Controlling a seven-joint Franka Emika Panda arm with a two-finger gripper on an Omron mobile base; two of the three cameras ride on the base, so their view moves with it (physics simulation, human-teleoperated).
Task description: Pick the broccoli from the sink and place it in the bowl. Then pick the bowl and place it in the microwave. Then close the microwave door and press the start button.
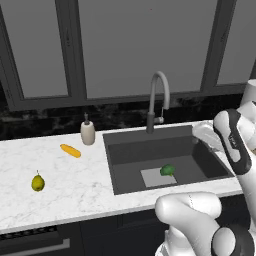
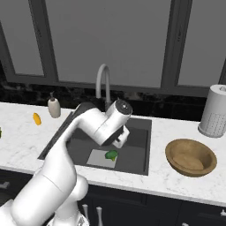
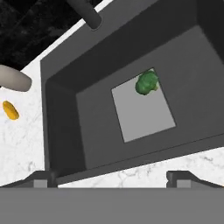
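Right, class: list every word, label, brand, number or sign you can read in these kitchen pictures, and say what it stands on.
There is no readable text in any view.
The soap bottle has a plain front, with no label.
The paper towel roll shows a faint dotted pattern, no letters.
The sink, bowl and broccoli carry no markings.

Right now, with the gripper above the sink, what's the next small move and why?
Probably lower the open gripper toward the small bumpy dark-green broccoli. It lies on the pale grey square on the floor of the dark grey sink, untouched, and sits off-centre in the hand view, so centre over it while descending.
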